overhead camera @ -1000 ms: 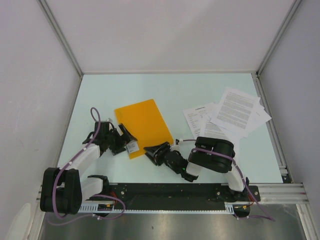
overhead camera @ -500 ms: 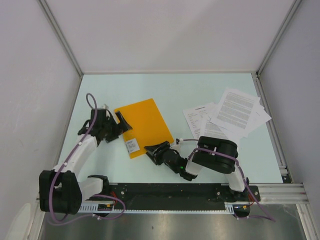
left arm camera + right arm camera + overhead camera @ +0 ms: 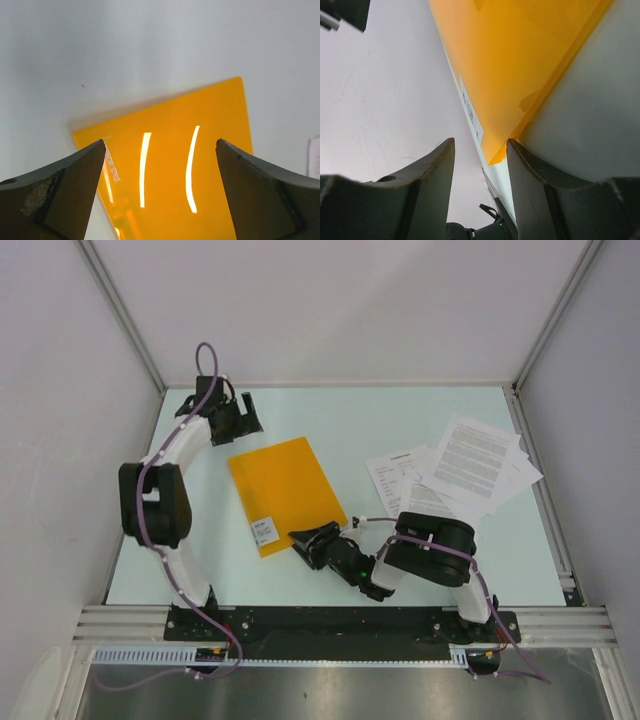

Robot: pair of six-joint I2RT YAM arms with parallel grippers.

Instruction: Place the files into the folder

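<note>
Folder [image 3: 285,490] flat, near edge at right gripper [image 3: 300,540]

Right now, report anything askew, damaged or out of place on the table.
The folder lies turned askew to the table edges, its near edge at the right gripper's part-open jaws. The files sit in a loose, fanned overlap. No spill or damage shows.

Top camera looks down; both close wrist cameras share the folder [image 3: 287,492].
</note>
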